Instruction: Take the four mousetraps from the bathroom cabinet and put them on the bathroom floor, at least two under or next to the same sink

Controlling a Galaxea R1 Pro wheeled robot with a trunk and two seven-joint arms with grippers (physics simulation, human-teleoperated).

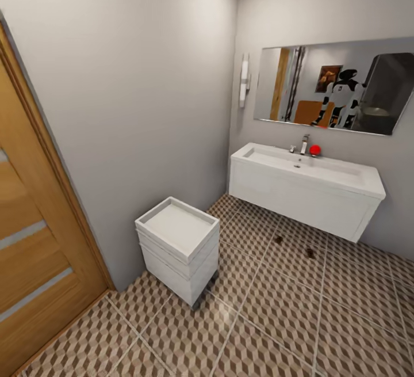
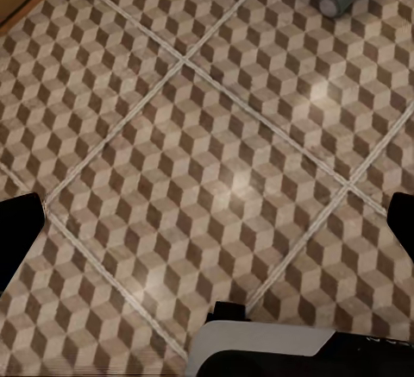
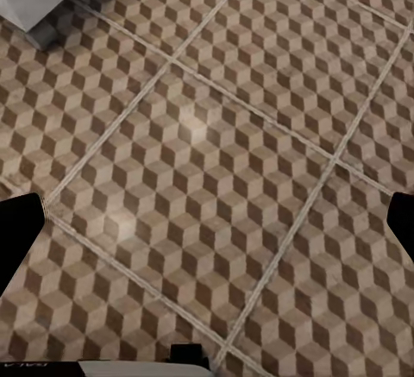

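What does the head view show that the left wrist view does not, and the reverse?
Head view: the bathroom sink, a mirror above it, and two small dark things on the tiles below it, too small to name. Left wrist view: the left end effector, open, with nothing between its fingers. Both: the bathroom floor with its cube pattern and the white wheeled unit.

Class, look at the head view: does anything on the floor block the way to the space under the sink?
Nothing visible blocks it. The white wheeled cart stands off to the left by the wall; bare bathroom floor leads to the sink, where two small dark objects lie.
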